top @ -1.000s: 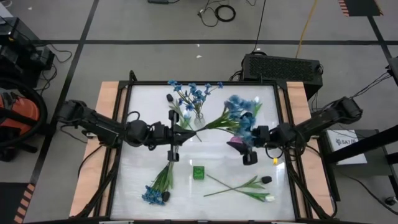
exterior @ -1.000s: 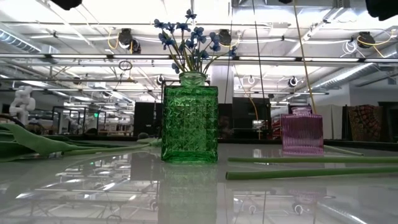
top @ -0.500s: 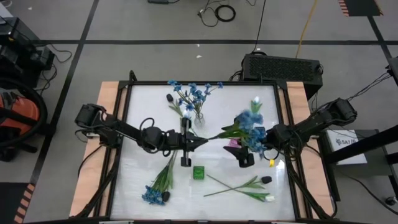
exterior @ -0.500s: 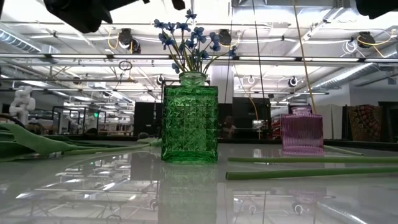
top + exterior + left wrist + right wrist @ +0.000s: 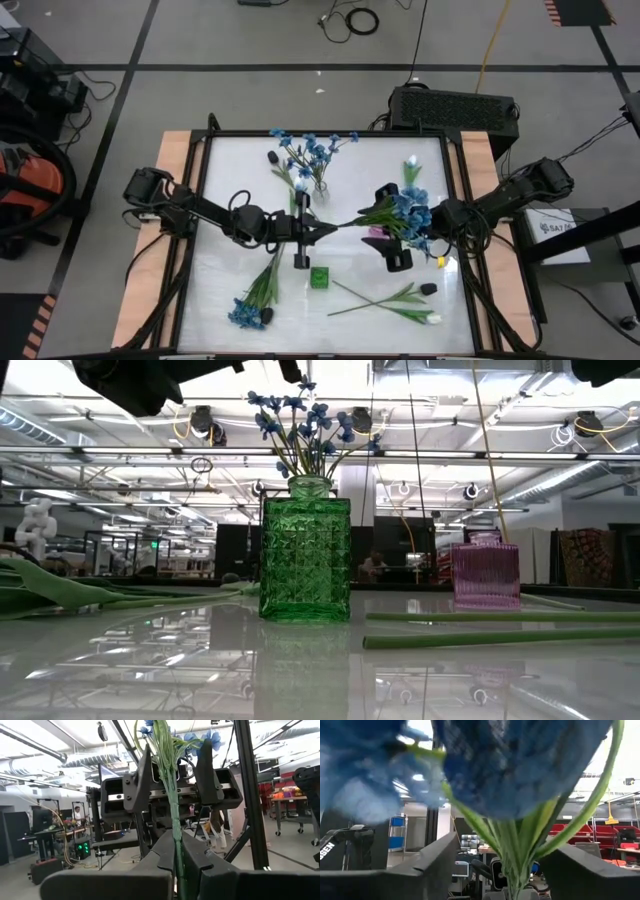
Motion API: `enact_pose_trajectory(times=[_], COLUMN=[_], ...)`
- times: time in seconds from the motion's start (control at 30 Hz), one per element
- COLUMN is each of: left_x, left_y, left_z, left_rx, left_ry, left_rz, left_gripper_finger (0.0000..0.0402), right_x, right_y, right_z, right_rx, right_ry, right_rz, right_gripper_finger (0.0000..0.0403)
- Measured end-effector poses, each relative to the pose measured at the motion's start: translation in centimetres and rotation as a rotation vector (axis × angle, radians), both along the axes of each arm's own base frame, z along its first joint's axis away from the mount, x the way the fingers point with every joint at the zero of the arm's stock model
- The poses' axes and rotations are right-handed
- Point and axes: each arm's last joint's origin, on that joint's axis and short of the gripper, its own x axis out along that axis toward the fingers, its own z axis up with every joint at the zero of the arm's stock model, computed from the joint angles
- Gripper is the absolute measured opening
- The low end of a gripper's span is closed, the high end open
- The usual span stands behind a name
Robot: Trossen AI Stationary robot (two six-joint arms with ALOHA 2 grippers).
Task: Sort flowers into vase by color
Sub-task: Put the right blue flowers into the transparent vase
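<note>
since a second ago the left arm has reached further across the table (image 5: 220, 290), and its left hand (image 5: 318, 231) now sits at the middle, pinching the stem end of the blue bunch (image 5: 405, 212); the right hand (image 5: 392, 222) has hardly moved across, and the blossoms have shifted towards it. the bunch hangs level between the two hands above the pink vase (image 5: 485, 571), which the overhead view mostly hides under blossoms and arm. the left wrist view shows the thin green stems running up between its dark fingers (image 5: 165, 851), closed tight on them, with the other hand's broad fingers standing apart on either side of the stems further up. the right wrist view is nearly filled by blurred blue petals, and whether its fingers touch the stems is hard to make out there.

the green vase (image 5: 305, 555), square-sided faceted glass, stands near the table's front and is empty. a clear vase with more blue blossoms (image 5: 305, 155) stands towards the far edge; its glass is barely visible from above. another blue bunch (image 5: 252, 305) lies flat at the near left, and crossed tulip stems (image 5: 390, 300) with one white and one dark bud lie at the near right. the tabletop is glossy white and mirrors the vases.
</note>
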Motion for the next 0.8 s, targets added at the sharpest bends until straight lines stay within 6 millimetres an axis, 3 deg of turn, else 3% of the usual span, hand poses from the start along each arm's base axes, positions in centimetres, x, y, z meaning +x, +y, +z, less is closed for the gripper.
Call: enact_pose_trajectory(times=[0.3, 0.43, 0.6, 0.8], left_x=[0.3, -0.1, -1.4, -5.5], left_y=[0.7, 1.2, 1.7, 2.4], left_z=[-0.4, 0.2, 1.3, 3.1], left_rx=[-0.045, -0.068, -0.087, -0.138], left_ry=[0.072, 0.142, 0.295, 0.578], left_rz=[0.02, 0.025, 0.037, 0.048], left_gripper_finger=[0.0018, 0.0045, 0.0117, 0.0192], right_x=[0.0, -0.1, -0.8, -2.4], right_y=[0.0, -0.1, -0.4, -1.1], right_z=[-0.1, 0.1, 0.5, 1.1], right_rx=[0.005, 0.006, 0.042, 0.058], right_ry=[0.01, 0.025, 0.103, 0.224], right_rz=[-0.013, -0.018, -0.079, -0.123], right_gripper_finger=[0.0079, 0.0024, 0.0015, 0.0025])
